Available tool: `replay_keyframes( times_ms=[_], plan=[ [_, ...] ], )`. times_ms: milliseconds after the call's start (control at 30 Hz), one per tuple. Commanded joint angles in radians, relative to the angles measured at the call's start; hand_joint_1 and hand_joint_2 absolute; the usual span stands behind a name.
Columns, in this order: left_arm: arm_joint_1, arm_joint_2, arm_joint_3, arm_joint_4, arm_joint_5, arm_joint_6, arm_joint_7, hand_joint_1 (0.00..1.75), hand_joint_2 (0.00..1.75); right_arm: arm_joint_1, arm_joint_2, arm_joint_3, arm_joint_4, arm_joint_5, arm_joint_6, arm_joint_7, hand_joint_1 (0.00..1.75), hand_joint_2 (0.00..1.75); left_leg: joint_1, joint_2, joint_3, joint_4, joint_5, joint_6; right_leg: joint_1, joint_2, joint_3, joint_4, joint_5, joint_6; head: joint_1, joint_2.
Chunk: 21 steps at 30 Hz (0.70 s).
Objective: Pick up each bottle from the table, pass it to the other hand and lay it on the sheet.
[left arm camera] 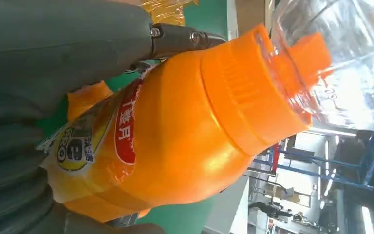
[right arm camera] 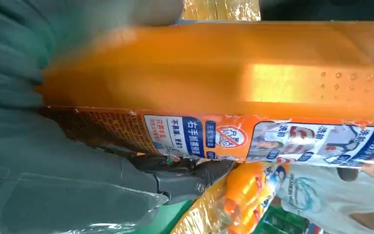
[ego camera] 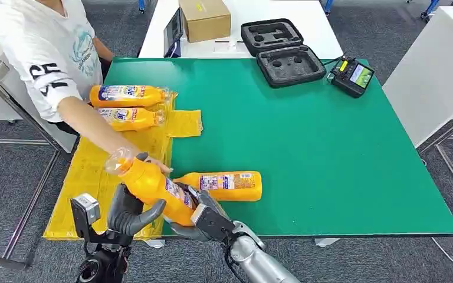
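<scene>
Mid-handover: the right robot hand [ego camera: 196,213] grips the orange bottle's [ego camera: 153,186] base while the left robot hand [ego camera: 128,213] cradles its upper part, sharing the weight.

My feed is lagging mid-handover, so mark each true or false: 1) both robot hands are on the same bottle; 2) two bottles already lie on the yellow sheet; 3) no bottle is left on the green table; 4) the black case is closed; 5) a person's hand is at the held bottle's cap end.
1) True: the left hand and the right hand are both on the held bottle.
2) True: two bottles lie on the yellow sheet.
3) False: one bottle lies on the green table.
4) False: the black case lies open.
5) True: the person's hand touches it near the cap.
</scene>
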Motion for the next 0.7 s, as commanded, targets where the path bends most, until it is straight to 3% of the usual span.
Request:
replay_keyframes(
  times_ms=[33,200,233,467,500,700],
  plan=[
    [-0.074,0.043,-0.042,0.123,0.016,-0.014,0.019,0.0,1.75,-0.044,-0.003,0.046,0.087,-0.001,-0.025,0.003,1.75,1.75,0.0,-0.002,0.006,-0.001,-0.001,-0.001,0.0,0.0,0.006,-0.001,-0.002,-0.001,0.0,0.0],
    [-0.076,0.059,-0.048,0.135,0.036,-0.018,0.027,0.0,1.75,-0.029,-0.005,0.058,0.064,0.003,-0.062,0.013,1.75,1.75,0.0,-0.001,0.004,-0.002,-0.001,-0.001,0.0,0.0,0.004,-0.001,-0.001,-0.001,0.0,0.0],
    [-0.073,0.065,-0.048,0.128,0.035,-0.018,0.026,0.51,1.75,-0.027,-0.007,0.06,0.057,0.008,-0.075,0.013,1.75,1.75,0.0,-0.002,0.006,-0.001,-0.001,-0.001,0.0,0.0,0.006,-0.001,-0.002,-0.001,0.0,0.0],
    [-0.073,0.065,-0.048,0.128,0.035,-0.018,0.026,0.51,1.75,-0.027,-0.007,0.06,0.057,0.008,-0.075,0.013,1.75,1.75,0.0,-0.001,0.004,-0.001,-0.001,-0.001,0.0,0.0,0.004,-0.001,-0.001,-0.001,0.0,0.0],
    [-0.069,0.067,-0.049,0.12,0.024,-0.009,0.018,1.75,1.75,-0.024,-0.009,0.062,0.047,0.011,-0.09,0.013,1.75,1.75,0.0,-0.002,0.007,-0.001,-0.002,-0.001,0.0,0.0,0.007,-0.001,-0.003,-0.001,0.0,0.0],
    [-0.061,0.075,-0.037,0.113,0.001,0.006,0.011,1.75,1.75,-0.013,-0.015,0.079,0.01,0.05,-0.154,0.017,1.75,1.75,0.0,-0.001,0.002,-0.001,0.0,-0.001,0.0,0.0,0.002,-0.001,0.0,0.0,0.0,0.0]
  ],
)
